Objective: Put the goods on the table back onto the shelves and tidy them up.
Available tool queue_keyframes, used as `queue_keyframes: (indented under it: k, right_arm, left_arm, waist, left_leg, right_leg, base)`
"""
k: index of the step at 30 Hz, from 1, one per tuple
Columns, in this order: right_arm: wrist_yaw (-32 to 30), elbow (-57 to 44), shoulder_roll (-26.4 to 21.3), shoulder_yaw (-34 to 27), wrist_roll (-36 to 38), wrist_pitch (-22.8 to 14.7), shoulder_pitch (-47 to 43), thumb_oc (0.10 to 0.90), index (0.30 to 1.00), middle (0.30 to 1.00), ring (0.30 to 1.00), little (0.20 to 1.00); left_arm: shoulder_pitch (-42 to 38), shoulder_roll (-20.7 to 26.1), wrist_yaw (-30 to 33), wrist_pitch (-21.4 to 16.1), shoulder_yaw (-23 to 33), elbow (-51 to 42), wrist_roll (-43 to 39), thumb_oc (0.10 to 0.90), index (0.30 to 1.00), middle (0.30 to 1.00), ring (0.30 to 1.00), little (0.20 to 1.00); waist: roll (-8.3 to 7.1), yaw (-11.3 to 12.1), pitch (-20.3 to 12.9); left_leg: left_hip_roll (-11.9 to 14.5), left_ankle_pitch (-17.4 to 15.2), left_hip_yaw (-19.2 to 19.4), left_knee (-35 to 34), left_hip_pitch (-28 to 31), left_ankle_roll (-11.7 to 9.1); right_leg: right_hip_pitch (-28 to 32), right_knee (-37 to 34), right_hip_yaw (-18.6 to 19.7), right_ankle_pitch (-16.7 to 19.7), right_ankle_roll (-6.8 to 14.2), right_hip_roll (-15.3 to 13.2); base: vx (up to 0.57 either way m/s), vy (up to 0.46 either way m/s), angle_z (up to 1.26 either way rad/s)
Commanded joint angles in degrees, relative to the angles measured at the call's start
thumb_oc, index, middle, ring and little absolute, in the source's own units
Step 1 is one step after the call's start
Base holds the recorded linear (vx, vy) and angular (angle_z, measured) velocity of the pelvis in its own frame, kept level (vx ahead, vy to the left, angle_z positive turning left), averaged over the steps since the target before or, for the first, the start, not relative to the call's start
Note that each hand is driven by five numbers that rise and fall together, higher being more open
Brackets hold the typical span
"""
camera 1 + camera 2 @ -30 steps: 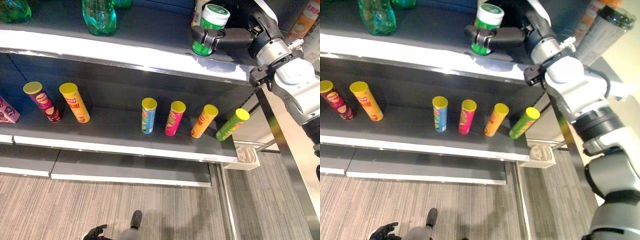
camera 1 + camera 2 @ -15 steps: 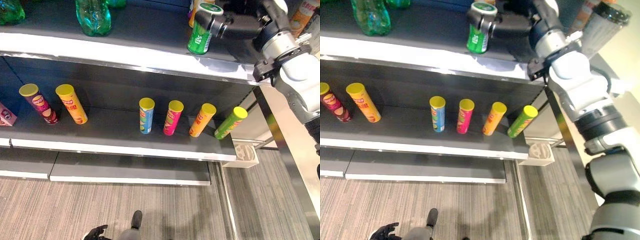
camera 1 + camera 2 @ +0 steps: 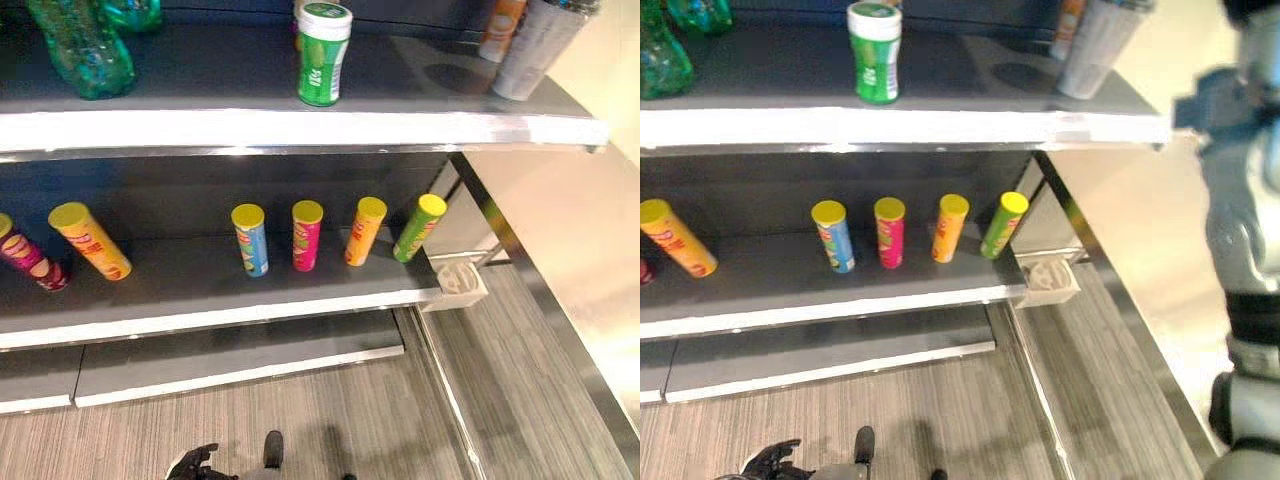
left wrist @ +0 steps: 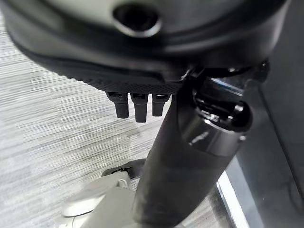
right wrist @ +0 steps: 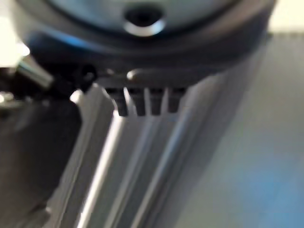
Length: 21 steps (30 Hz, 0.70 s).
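Observation:
A green can with a white lid (image 3: 323,55) stands upright on the top shelf (image 3: 300,130), with no hand on it. My right hand (image 5: 156,57) is drawn back beside the shelf's metal upright, its fingers (image 5: 142,103) relaxed and holding nothing. Its silver arm (image 3: 1240,200) shows at the right edge of the right eye view. My left hand (image 3: 195,463) hangs low over the floor, idle, fingers (image 4: 135,105) loose and empty.
Green bottles (image 3: 80,50) stand at the top shelf's left, a grey cylinder (image 3: 535,45) and an orange pack (image 3: 500,25) at its right. On the middle shelf (image 3: 250,312) stand several yellow-lidded tubes, among them blue (image 3: 250,240), pink (image 3: 306,236) and green (image 3: 419,227). A small white box stands low down by the shelf's end.
The right hand has let go of the green can, now upright on the top shelf, and has pulled away to the right. The camera has shifted too.

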Motion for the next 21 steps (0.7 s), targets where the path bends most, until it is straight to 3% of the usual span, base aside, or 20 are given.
queue_keyframes:
  k: [1,3,7,10,12,14,16,19,20,21]
  right_arm:
    - [-3.73,-0.83,-3.23,-4.37,-2.79,-3.69,-3.00,0.800,0.900,0.900,0.900,0.900]
    - [-4.26,0.27,-4.41,-5.06,-3.30,-3.10,-1.82,0.800,0.900,0.900,0.900,0.900]
    - [-5.14,1.69,-5.30,-6.65,-5.82,-1.08,0.91,0.800,0.900,0.900,0.900,0.900]
    - [-6.45,3.12,-4.67,-8.41,-7.80,0.47,2.94,0.800,0.900,0.900,0.900,0.900]
    - [-7.84,4.35,-4.60,-10.34,-10.91,1.61,5.69,0.800,0.900,0.900,0.900,0.900]
    - [-8.10,5.61,-4.68,-13.55,-12.05,3.52,9.62,0.800,0.900,0.900,0.900,0.900]
    - [-8.25,7.92,-4.66,-14.67,-13.27,4.72,12.46,0.800,0.900,0.900,0.900,0.900]
    - [-7.40,7.77,-3.31,-17.65,-13.34,5.09,17.92,0.800,0.900,0.900,0.900,0.900]
    - [-7.06,7.85,-3.23,-18.04,-13.61,5.34,19.46,0.800,0.900,0.900,0.900,0.900]
    - [-6.00,7.14,-3.04,-19.25,-13.81,5.83,22.19,0.800,0.900,0.900,0.900,0.900]
  left_arm:
    - [-1.66,2.63,-0.20,-2.19,-0.45,-2.17,0.92,0.800,0.900,0.900,0.900,0.900]
    - [-1.98,3.81,-0.57,-2.17,-0.63,-2.91,1.40,0.800,0.900,0.900,0.900,0.900]
    - [-1.30,4.77,-0.78,-1.83,0.61,-3.93,1.12,0.800,0.900,0.900,0.900,0.900]
    - [-0.36,5.26,-0.90,-1.66,1.66,-5.12,0.05,0.800,0.900,0.900,0.900,0.900]
    - [0.09,5.40,-0.91,-1.56,2.21,-5.96,0.13,0.800,0.900,0.900,0.900,0.900]
    - [0.30,5.82,-0.99,-1.41,2.76,-7.10,0.17,0.800,0.900,0.900,0.900,0.900]
    - [-0.09,5.91,-1.12,-1.31,2.63,-6.86,0.61,0.800,0.900,0.900,0.900,0.900]
    - [0.15,5.51,-1.51,-1.17,2.87,-8.52,0.36,0.800,0.900,0.900,0.900,0.900]
    - [0.15,5.35,-1.75,-1.22,2.73,-9.13,0.15,0.800,0.900,0.900,0.900,0.900]
    - [0.08,5.31,-2.37,-1.14,2.16,-10.07,0.18,0.800,0.900,0.900,0.900,0.900]
  waist:
    - [-0.09,1.02,-2.38]
    - [0.25,0.45,-1.69]
    - [1.04,0.69,-2.26]
    - [1.07,1.77,-2.99]
    - [0.77,1.91,-3.89]
    - [-0.20,1.99,-4.56]
    - [-1.06,2.38,-5.14]
    - [-1.06,1.61,-5.07]
    - [-1.09,1.09,-4.75]
    - [-0.36,-0.03,-4.77]
  left_leg:
    - [3.37,-10.09,2.01,0.20,5.00,-2.71]
    - [4.86,-9.93,4.64,0.20,5.06,-2.99]
    - [7.03,-9.48,8.90,0.20,5.17,-3.53]
    - [8.25,-9.62,12.84,0.20,5.94,-4.11]
    - [9.26,-10.24,13.68,0.27,6.39,-5.03]
    - [10.07,-9.75,15.11,0.40,6.65,-5.89]
    - [10.57,-9.21,16.10,0.51,7.10,-6.85]
    - [13.66,-7.15,15.93,0.69,7.61,-9.01]
    - [14.53,-5.55,16.62,0.90,7.23,-9.18]
    - [17.09,-4.40,16.14,1.25,7.52,-10.17]
  right_leg:
    - [-7.76,4.23,0.44,9.23,7.34,-4.55]
    - [-8.76,5.51,-0.46,9.20,7.39,-5.19]
    - [-7.35,5.10,-9.07,11.08,7.11,-10.09]
    - [-5.77,5.11,-15.63,14.05,8.17,-14.09]
    - [-4.52,4.32,-16.44,15.29,8.69,-14.76]
    - [-3.52,1.77,-16.19,15.69,8.69,-14.14]
    - [-2.77,-0.53,-16.25,13.01,8.69,-12.95]
    - [-2.45,-0.92,-14.90,8.86,8.68,-9.70]
    - [-2.73,-0.99,-15.31,8.38,7.72,-8.76]
    - [-2.26,-0.99,-14.45,5.80,6.15,-5.90]
  base:
    - [-0.18,0.053,-1.37]
    - [-0.12,-0.011,-0.85]
    - [-0.07,-0.068,-1.14]
    - [-0.02,-0.135,-0.94]
    - [0.03,-0.210,-0.78]
    - [0.00,-0.247,-0.42]
    - [0.03,-0.260,-0.73]
    - [0.03,-0.321,-0.43]
    - [-0.03,-0.417,-0.06]
    - [0.02,-0.436,-0.07]
